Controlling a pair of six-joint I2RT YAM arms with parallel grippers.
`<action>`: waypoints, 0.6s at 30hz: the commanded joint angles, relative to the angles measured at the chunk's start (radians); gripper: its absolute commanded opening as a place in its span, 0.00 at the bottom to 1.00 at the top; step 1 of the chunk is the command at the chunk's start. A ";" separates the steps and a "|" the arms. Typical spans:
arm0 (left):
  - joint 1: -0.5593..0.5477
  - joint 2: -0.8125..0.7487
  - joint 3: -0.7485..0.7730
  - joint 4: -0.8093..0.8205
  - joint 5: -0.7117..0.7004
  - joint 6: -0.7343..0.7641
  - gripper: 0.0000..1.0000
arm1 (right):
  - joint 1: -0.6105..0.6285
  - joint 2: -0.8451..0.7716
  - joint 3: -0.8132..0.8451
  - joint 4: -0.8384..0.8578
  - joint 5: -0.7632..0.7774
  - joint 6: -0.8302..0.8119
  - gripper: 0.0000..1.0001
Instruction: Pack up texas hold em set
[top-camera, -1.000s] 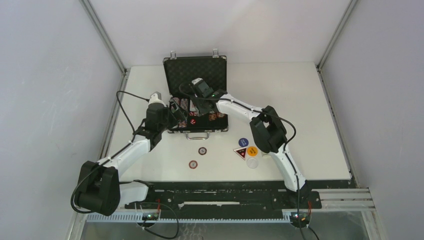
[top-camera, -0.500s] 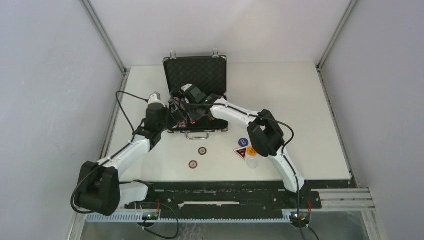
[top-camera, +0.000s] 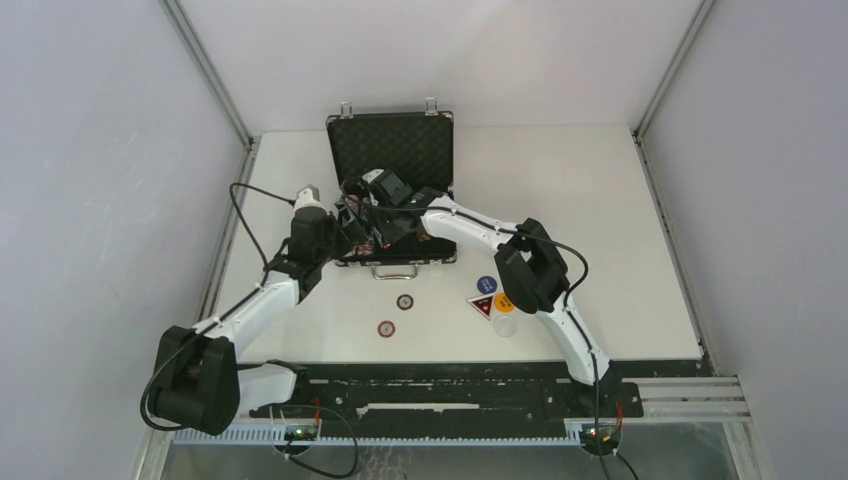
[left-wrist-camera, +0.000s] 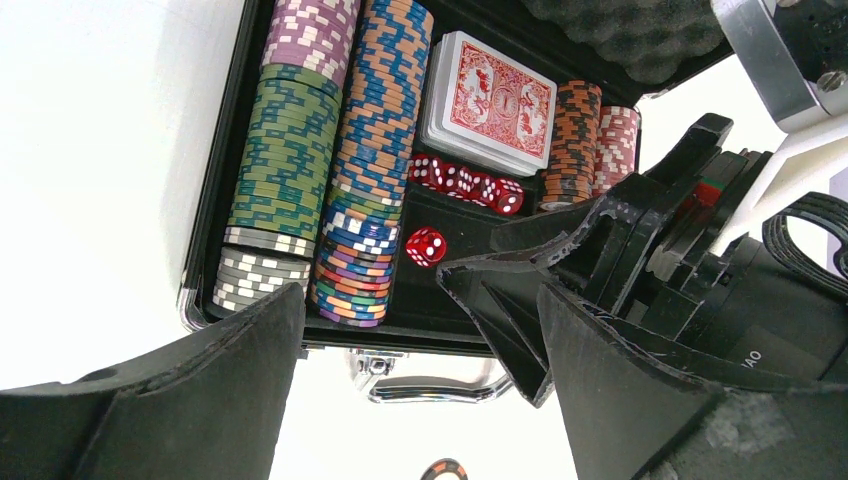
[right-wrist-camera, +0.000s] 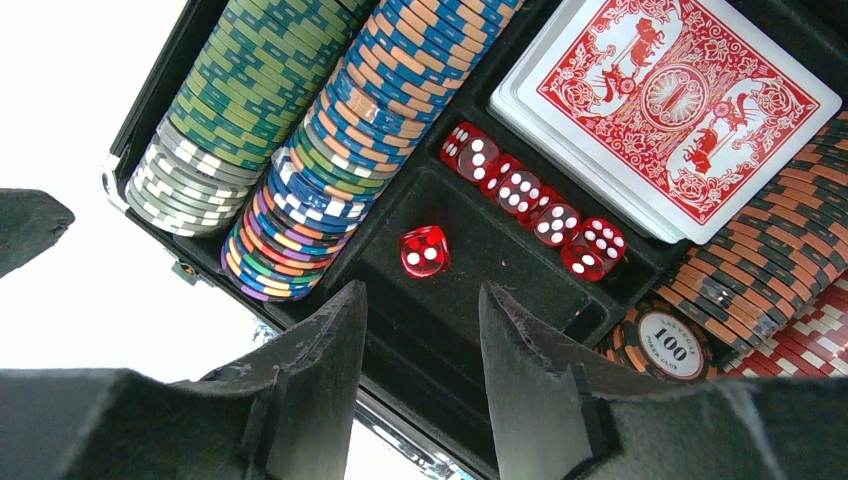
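The black silver-edged case (top-camera: 437, 248) lies open, its lid (top-camera: 392, 148) propped up behind. Inside are rows of striped poker chips (left-wrist-camera: 290, 150) (right-wrist-camera: 265, 105), a red card deck (left-wrist-camera: 490, 98) (right-wrist-camera: 668, 108), a row of red dice (left-wrist-camera: 465, 184) (right-wrist-camera: 535, 208) and one loose red die (left-wrist-camera: 426, 246) (right-wrist-camera: 424, 250). My right gripper (right-wrist-camera: 420, 295) (top-camera: 372, 212) is open and empty, hovering just above the dark empty tray slot near the loose die. My left gripper (left-wrist-camera: 420, 312) (top-camera: 345, 235) is open and empty at the case's front left, above the metal handle (left-wrist-camera: 430, 382).
Two loose striped chips (top-camera: 404, 301) (top-camera: 386, 328) lie on the white table in front of the case. Blue (top-camera: 487, 284), orange (top-camera: 504, 300), red triangular (top-camera: 481, 306) and white (top-camera: 505, 325) dealer buttons lie under my right forearm. Walls enclose the table.
My right gripper has moved left and nearer, from the case's back middle to over the front-left slot, then held still. My left arm has barely moved.
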 joint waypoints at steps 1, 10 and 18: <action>-0.001 -0.042 -0.022 0.053 0.001 -0.001 0.91 | 0.014 -0.003 0.022 0.017 -0.027 0.014 0.54; 0.001 -0.063 -0.036 0.058 -0.017 -0.010 0.90 | 0.010 0.030 0.029 0.021 -0.040 0.026 0.52; 0.012 -0.088 -0.049 0.042 -0.061 -0.031 0.77 | -0.003 0.034 0.016 0.029 -0.048 0.035 0.51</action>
